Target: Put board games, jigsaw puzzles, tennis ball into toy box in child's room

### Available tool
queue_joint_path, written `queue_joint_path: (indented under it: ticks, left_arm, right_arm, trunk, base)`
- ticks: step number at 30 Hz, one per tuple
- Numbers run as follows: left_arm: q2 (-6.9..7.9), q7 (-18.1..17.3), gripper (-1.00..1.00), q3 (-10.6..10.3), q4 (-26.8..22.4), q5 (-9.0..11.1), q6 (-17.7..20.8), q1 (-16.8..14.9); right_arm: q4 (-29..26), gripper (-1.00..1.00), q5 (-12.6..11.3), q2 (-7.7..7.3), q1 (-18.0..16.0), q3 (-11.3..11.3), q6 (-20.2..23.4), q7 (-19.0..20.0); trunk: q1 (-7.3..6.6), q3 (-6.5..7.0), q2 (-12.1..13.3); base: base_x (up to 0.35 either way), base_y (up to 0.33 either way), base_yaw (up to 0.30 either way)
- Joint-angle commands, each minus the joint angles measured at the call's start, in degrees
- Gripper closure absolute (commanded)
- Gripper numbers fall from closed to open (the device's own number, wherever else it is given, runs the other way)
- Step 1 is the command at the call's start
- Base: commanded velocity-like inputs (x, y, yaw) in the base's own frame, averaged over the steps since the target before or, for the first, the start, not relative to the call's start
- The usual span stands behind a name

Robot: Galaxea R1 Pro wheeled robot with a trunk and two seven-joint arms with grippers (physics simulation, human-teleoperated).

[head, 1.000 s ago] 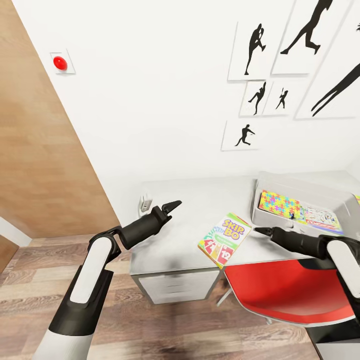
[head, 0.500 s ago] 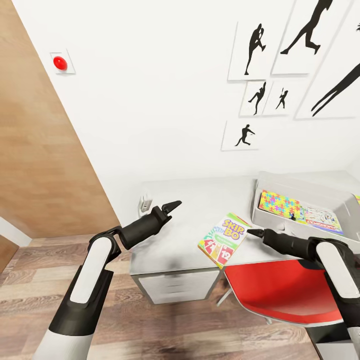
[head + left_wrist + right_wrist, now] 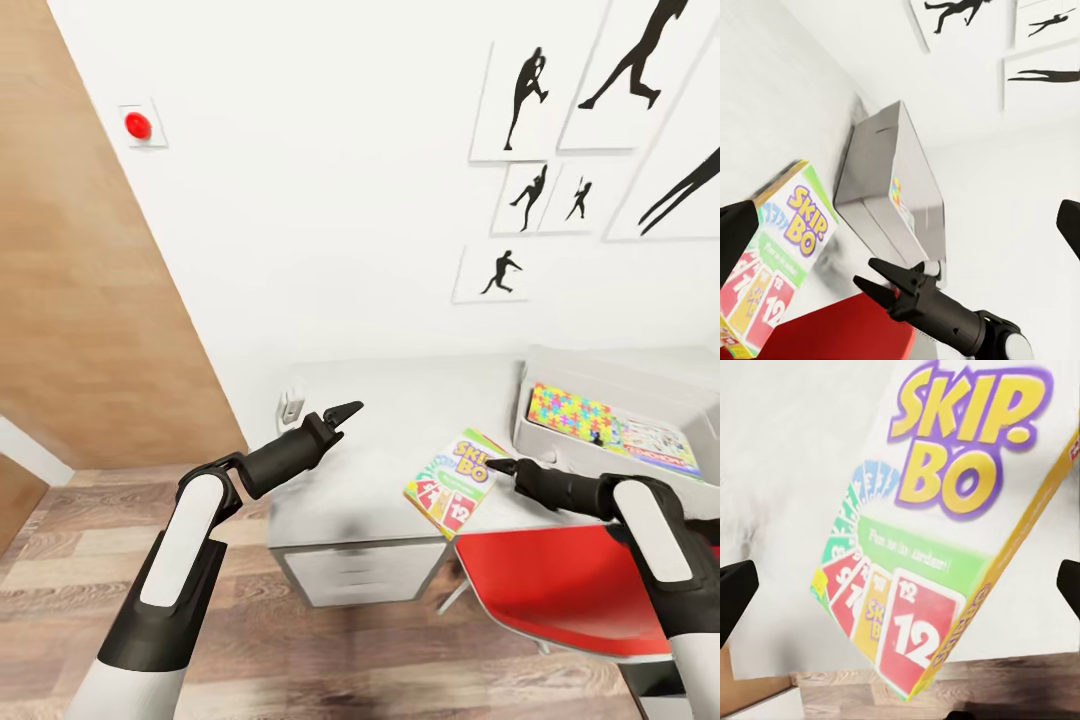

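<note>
The green-yellow-red Skip-Bo board game (image 3: 455,482) lies flat near the front edge of the pale table (image 3: 390,410). My right gripper (image 3: 500,466) is open and hovers just over the game's right edge; in the right wrist view the box (image 3: 945,525) lies below, between the spread fingers. The grey toy box (image 3: 620,372) stands on the table to the right, holding a colourful jigsaw puzzle (image 3: 570,415) and the Monopoly game (image 3: 655,447). My left gripper (image 3: 345,410) hangs open above the table's left part, with nothing in it. Its wrist view shows the Skip-Bo box (image 3: 787,240), the toy box (image 3: 881,176) and the right gripper (image 3: 881,277).
A red chair (image 3: 560,590) is tucked under the table below my right arm. Grey drawers (image 3: 360,570) sit under the table top. A wooden door panel (image 3: 80,300) stands at the left, and a wall outlet (image 3: 291,406) sits at the table's back left corner.
My right gripper has moved left from beside the toy box to the Skip-Bo box's right edge. The head view has shifted a little. The left arm has not moved.
</note>
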Motion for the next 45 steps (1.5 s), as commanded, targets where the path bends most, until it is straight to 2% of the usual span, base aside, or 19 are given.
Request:
queue_joint_path:
  ticks: [1, 8, 19, 31, 45]
  left_arm:
    - [-0.03, 0.6, -1.00, 0.0, 0.0, 0.6, 0.2, -0.1]
    - [-0.03, 0.6, -1.00, 0.0, 0.0, 0.6, 0.2, 0.0]
    - [-0.03, 0.6, -1.00, 0.0, 0.0, 0.6, 0.2, 0.0]
    - [-0.08, 0.6, -1.00, -0.1, 0.0, 0.6, 0.2, 0.0]
    - [-0.11, 0.6, -1.00, -0.1, 0.1, 0.4, 0.2, 0.0]
  right_arm:
    - [1.0, -1.00, -0.1, 0.07, -0.6, -0.1, 0.3, 0.0]
    - [6.0, -1.00, -0.1, 0.28, -3.7, -0.2, 0.3, -0.1]
    - [11.4, -1.00, 0.0, 0.36, -6.7, -0.3, 0.3, -0.1]
    - [12.9, -1.00, 0.0, 0.25, -7.5, -0.5, -2.0, -0.4]
    - [13.8, -1.00, -0.1, -0.12, -7.6, -0.9, -2.5, -1.3]
  trunk:
    - [0.03, -0.10, -0.1]
    - [0.03, -0.10, -0.1]
    - [0.03, -0.10, -0.1]
    - [0.03, -0.10, -0.1]
    - [0.03, -0.10, -0.1]
  base:
    - [0.000, 0.000, 0.203]
    - [0.000, 0.000, 0.156]
    - [0.000, 0.000, 0.043]
    - [0.000, 0.000, 0.007]
    - [0.000, 0.000, 0.001]
